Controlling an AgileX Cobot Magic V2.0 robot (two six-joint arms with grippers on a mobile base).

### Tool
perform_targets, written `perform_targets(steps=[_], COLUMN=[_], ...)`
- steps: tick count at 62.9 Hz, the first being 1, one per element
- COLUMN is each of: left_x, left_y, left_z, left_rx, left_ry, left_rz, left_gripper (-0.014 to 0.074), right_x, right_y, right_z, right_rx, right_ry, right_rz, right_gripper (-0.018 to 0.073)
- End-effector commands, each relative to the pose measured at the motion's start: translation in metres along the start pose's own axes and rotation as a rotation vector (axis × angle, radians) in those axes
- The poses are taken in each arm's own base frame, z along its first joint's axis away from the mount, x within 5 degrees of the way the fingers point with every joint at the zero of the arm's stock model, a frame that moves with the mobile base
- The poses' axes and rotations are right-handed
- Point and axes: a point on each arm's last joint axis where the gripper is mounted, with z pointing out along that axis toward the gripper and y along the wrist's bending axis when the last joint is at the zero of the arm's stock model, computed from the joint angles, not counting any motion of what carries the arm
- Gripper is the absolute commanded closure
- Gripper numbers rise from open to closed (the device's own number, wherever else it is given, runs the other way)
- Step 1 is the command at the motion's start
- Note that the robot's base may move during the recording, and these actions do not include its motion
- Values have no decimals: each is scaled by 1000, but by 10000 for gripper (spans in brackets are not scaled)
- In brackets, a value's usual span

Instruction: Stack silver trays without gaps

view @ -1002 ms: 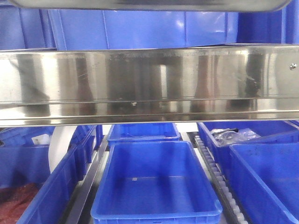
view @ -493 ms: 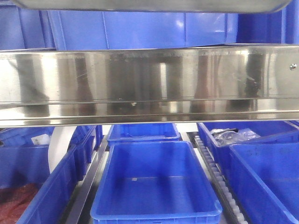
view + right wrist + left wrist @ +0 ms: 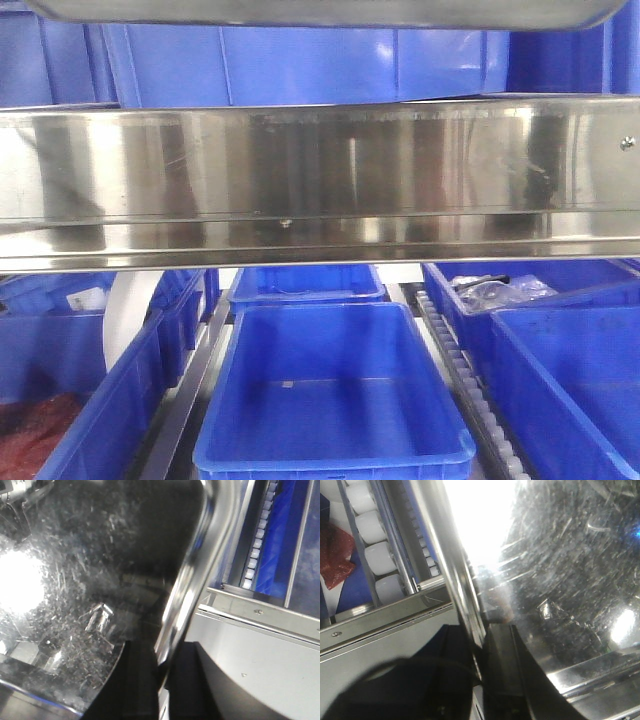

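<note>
Tray (image 3: pixel 320 10) unmoved (fingers (image 3: pixel 502 672) pinch its rim (image 3: pixel 452 575)).

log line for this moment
left gripper: shut on rim of shiny stainless steel tray | right gripper: shut on other rim | tray: held above reflective steel shelf band

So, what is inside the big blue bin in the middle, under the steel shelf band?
The middle blue bin looks empty: a bare floor with one small pale mark. Its near inner wall is hidden behind its own front rim.
</note>
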Motion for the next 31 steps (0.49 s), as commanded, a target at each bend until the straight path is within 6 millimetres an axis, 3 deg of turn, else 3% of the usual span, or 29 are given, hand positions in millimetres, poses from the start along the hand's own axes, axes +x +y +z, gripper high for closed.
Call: perform_targets(steps=[1,31], left_x=[5,5], left_y=[-9,-9], left_z=[-20,-20], left_rx=[89,89], left_ry=[4,4], left_rz=[22,22], left_gripper=[638,639], right_x=[-10,-10], right_y=[10,10], right_z=[-17,-17], right_rx=[-113,-113], right_ry=[-148,-148], right_rz=[-17,-17], right_gripper=[503,503])
